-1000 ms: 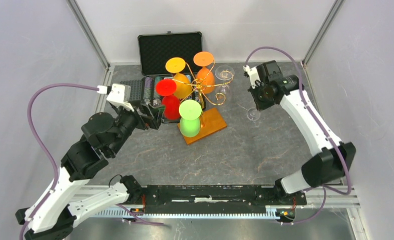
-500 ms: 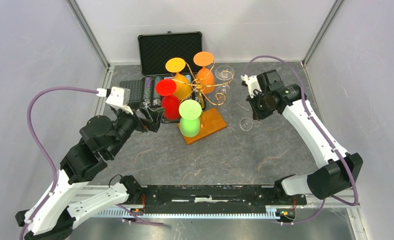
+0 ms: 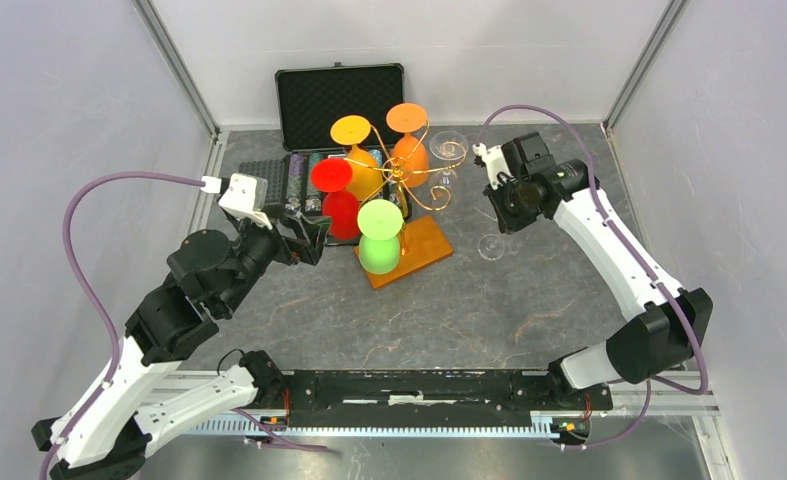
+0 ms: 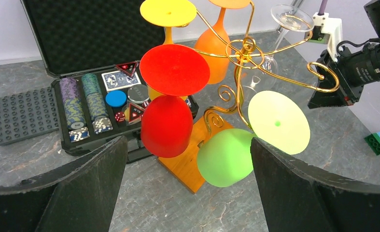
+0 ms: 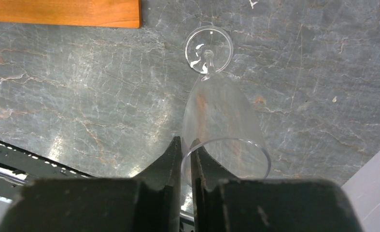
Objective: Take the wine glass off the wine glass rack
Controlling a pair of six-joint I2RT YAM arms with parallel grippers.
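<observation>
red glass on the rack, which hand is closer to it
Left. The left hand sits open just beside the red glass, on its left in the top view. The right hand is across the wine glass rack, at the rim of a clear glass standing off it.

Top camera sitting high above near edge of table (image 3: 469,300), looking down and forward; rack (image 3: 399,190) showing small, centre-frame, far off.

Left wrist camera looking out between left fingers (image 4: 57,193), facing rack from its near-left side, close, slightly above; rack filling frame.

Right wrist camera pointing almost straight down just right of rack, well above tabletop; right fingers (image 5: 171,162) at bottom edge, clear wine glass (image 5: 221,111) filling centre.

All three sharing rack's wooden base (image 5: 62,12). Top and left wrist also sharing whole rack and black case (image 3: 339,100) behind it.
</observation>
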